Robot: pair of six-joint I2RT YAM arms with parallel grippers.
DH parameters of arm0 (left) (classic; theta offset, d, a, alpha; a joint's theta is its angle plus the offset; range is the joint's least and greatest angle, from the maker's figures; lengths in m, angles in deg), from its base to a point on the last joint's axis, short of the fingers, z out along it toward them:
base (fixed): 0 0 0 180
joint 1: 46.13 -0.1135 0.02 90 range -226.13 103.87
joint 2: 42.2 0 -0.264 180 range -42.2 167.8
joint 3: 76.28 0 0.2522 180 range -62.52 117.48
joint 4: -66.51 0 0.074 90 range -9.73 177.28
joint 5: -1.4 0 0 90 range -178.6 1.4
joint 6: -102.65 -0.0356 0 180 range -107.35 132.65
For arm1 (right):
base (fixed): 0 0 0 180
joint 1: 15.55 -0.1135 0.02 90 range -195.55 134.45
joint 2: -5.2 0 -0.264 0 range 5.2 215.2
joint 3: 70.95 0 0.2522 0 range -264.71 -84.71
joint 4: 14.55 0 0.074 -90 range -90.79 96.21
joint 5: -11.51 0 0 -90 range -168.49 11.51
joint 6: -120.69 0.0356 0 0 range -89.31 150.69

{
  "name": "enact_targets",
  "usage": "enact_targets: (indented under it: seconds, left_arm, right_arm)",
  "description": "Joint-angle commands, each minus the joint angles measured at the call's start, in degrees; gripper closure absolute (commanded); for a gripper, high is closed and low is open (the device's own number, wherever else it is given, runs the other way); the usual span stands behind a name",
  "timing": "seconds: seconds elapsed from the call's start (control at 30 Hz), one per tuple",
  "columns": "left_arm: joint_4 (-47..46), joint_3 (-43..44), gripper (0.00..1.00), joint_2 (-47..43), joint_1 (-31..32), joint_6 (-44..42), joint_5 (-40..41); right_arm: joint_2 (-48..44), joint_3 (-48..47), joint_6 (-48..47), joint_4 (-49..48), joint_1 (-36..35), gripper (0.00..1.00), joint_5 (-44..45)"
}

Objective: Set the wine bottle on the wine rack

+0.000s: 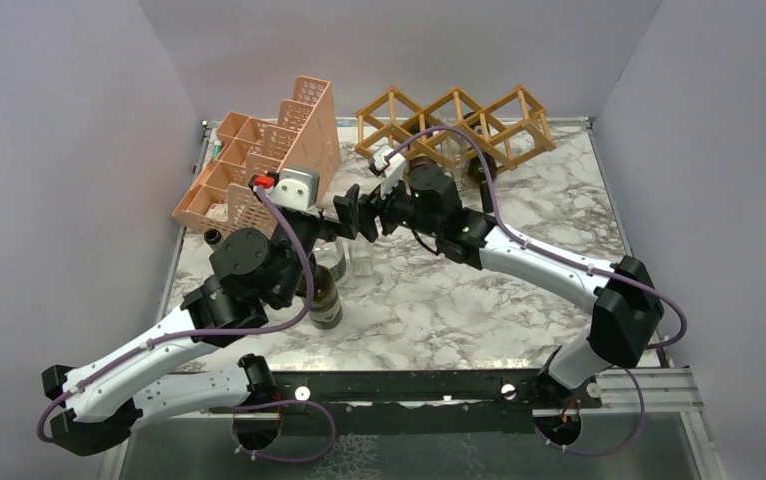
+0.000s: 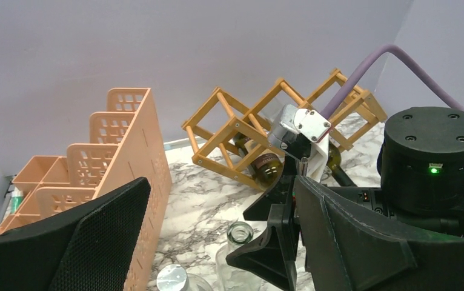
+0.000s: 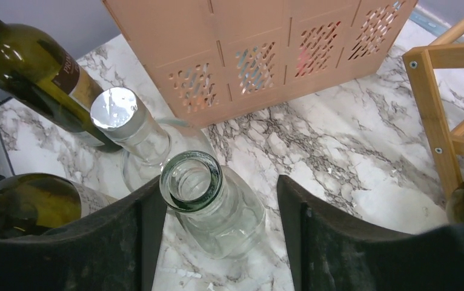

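Note:
The golden-brown wooden wine rack (image 1: pixel 454 125) stands at the back of the table; it also shows in the left wrist view (image 2: pixel 241 130) and at the right edge of the right wrist view (image 3: pixel 435 103). Dark green wine bottles (image 2: pixel 266 167) lie in it. Another green wine bottle (image 1: pixel 326 295) stands upright by the left arm, and two show in the right wrist view (image 3: pixel 36 66). My right gripper (image 1: pixel 352 215) (image 3: pixel 217 242) is closing, its fingers either side of a clear open-mouthed glass bottle (image 3: pixel 191 182). My left gripper (image 1: pixel 331 240) (image 2: pixel 217 254) is open and holds nothing.
The pink perforated stepped organizer (image 1: pixel 264 165) stands at the back left, close to both grippers. A second clear bottle with a silver cap (image 3: pixel 113 109) stands beside the open-mouthed one. The right gripper's fingers (image 2: pixel 272 242) sit below the left gripper's fingers.

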Motion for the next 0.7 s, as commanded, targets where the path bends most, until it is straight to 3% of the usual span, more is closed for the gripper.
enact_targets:
  seconds: [0.0,0.3,0.67]
  left_arm:
    - [-2.1,-1.1,0.05,-1.1,0.0,-1.6,2.8]
    - [-1.7,-1.3,0.04,-0.9,0.1,-0.9,1.7]
    - [0.8,-0.3,0.03,3.4,0.1,0.8,-5.5]
  right_arm:
    - [1.9,-2.5,-1.4,-3.5,-1.0,0.38,0.8]
    - [0.2,-1.4,-2.3,-4.5,-1.5,0.8,3.3]
    - [-14.1,6.6,-0.1,-4.6,-1.8,0.99,11.7]
